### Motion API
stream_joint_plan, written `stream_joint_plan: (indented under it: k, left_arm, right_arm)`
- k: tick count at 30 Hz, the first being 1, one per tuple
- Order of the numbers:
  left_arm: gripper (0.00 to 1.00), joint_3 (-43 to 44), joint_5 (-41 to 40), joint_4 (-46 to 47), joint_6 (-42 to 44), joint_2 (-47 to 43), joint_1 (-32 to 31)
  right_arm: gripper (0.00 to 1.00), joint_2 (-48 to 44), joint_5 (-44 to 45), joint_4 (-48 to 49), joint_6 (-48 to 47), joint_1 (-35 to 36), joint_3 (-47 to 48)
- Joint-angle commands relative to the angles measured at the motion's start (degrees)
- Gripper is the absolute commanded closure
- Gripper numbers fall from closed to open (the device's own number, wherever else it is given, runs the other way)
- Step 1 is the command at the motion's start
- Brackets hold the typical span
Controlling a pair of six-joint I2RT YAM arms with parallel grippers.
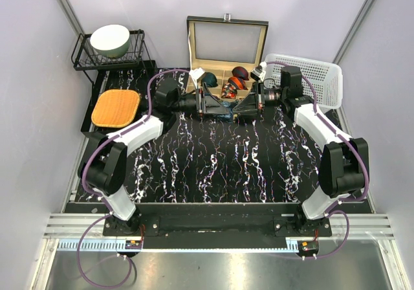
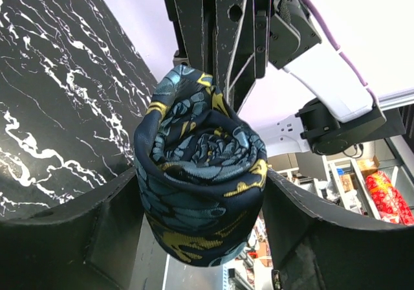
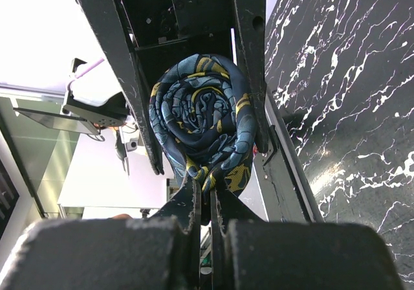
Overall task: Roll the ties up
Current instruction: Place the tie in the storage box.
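At the back of the table: the tie [image 2: 194,154], coiled tight, sat between both grippers, near the box [image 1: 226,22].
Left gripper [image 2: 202,196]: fingers pressed on the coil's two sides.
Right gripper [image 3: 210,189]: fingers squeezed together, nipping the loose tail.
Doing it well: I'd squeeze the sides firmly and tuck the tail before any release, or the coil may spring open.
Count: two grippers; one tie in hand; four coils [image 1: 210,79] in the box, I think, though they looked small from above.
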Motion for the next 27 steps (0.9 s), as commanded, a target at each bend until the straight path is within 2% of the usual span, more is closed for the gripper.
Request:
stream_joint_plan:
  k: [1, 5, 9, 12, 13, 15, 16, 18, 19, 21, 22, 24, 25, 26, 27]
  left_arm:
    - [0.3, 0.93, -2.02, 6.2, -1.9, 0.5, -0.63]
    - [0.29, 1.19, -1.93, 6.82, -2.34, 0.94, -0.63]
    - [0.37, 1.02, -2.37, 6.82, -2.69, 1.03, -0.54]
    - [0.49, 0.93, -2.72, 7.08, -3.13, 0.77, -0.63]
    - [0.59, 1.01, -2.81, 7.08, -3.13, 0.77, -0.63]
    - [0.72, 1.01, -3.07, 6.56, -2.78, 0.42, -0.55]
    - [0.86, 1.1, -3.25, 6.2, -2.34, 0.24, -0.54]
    - [0.98, 1.71, -3.34, 3.75, -1.29, -0.11, -0.46]
    - [1.0, 1.72, -3.43, 3.22, -0.67, -0.2, -0.28]
    - [1.0, 2.33, -3.78, -0.81, 0.82, -0.38, 0.07]
    - [1.0, 2.94, -3.78, -2.22, 2.74, -0.38, 0.24]
    - [1.0, 4.17, -4.65, -9.41, 6.43, -0.73, 1.3]
    - [1.0, 6.18, -5.27, -12.66, 10.97, -0.73, 1.65]
    - [1.0, 8.11, -6.75, -21.31, 13.98, -0.55, 2.35]
    - [1.0, 9.53, -7.29, -24.7, 16.79, -0.29, 2.62]
  right_arm:
    - [1.0, -2.11, -0.33, 2.68, 0.58, 1.33, -0.42]
    - [1.0, -2.19, -0.41, 2.6, 0.58, 1.33, -0.42]
    - [1.0, -2.19, -0.33, 2.6, 0.58, 1.24, -0.42]
    - [1.0, -2.11, -0.33, 2.51, 0.49, 1.33, -0.51]
    - [1.0, -2.11, -0.33, 2.51, 0.49, 1.33, -0.42]
    - [1.0, -2.11, -0.24, 2.51, 0.49, 1.33, -0.42]
    - [1.0, -2.11, -0.15, 2.42, 0.49, 1.33, -0.42]
    - [0.99, -2.11, -0.15, 2.25, 0.4, 1.24, -0.42]
    - [0.96, -2.11, -0.06, 2.16, 0.49, 1.24, -0.33]
    - [0.82, -2.02, 0.11, 1.98, 0.4, 1.15, -0.07]
    - [0.69, -2.02, 0.2, 1.72, 0.32, 0.8, 0.1]
    - [0.58, -1.93, 0.55, 1.8, -0.04, 0.01, 0.46]
    - [0.46, -1.93, 0.9, -0.72, -0.65, -1.21, 0.72]
    - [0.41, -1.76, 1.08, -1.35, -1.0, -2.09, 1.24]
    - [0.34, -1.49, 1.25, -2.05, -1.61, -2.8, 1.68]
